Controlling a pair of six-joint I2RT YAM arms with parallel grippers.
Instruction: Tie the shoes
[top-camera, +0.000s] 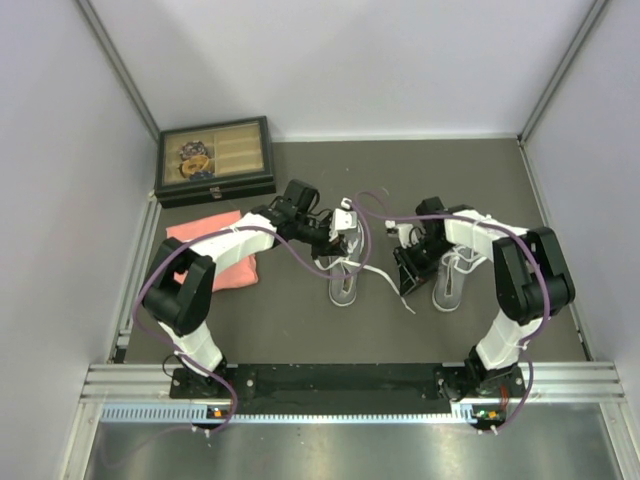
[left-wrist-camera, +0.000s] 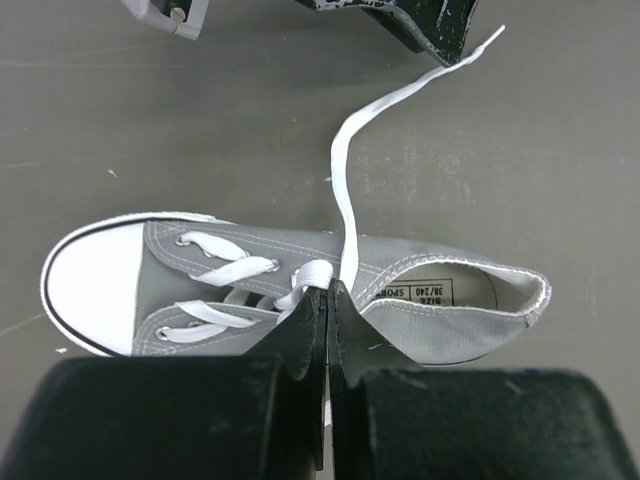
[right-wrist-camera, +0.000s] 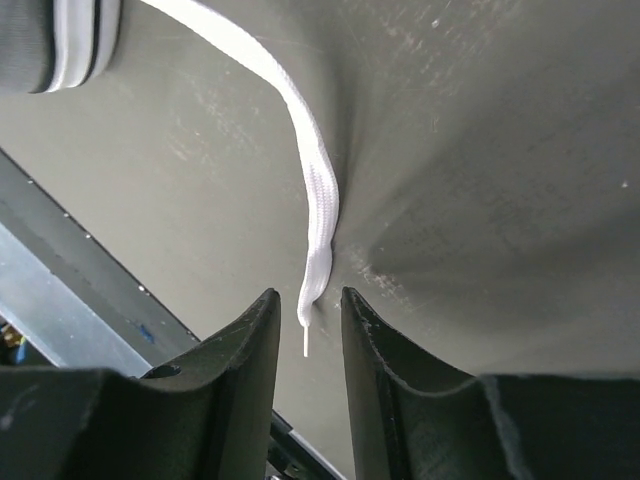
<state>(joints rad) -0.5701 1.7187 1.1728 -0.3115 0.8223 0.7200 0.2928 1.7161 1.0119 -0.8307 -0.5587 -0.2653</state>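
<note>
The left shoe (left-wrist-camera: 250, 250) was a small grey canvas sneaker with a white toe cap and a white sole. It stood upright on the bench (left-wrist-camera: 150, 130) just under the closed left fingers (left-wrist-camera: 305, 340), its toe on the far side of them and its open heel on the near side. Its white lace (left-wrist-camera: 345, 170) crossed through the eyelets, and one long loose part ran from beside the fingertips away over the bench. The lace end (right-wrist-camera: 312, 290) lay in the narrow gap between the right fingers (right-wrist-camera: 250, 340). The right shoe (top-camera: 449, 280) stood just beside the right fingers, apart from the left shoe.
</note>
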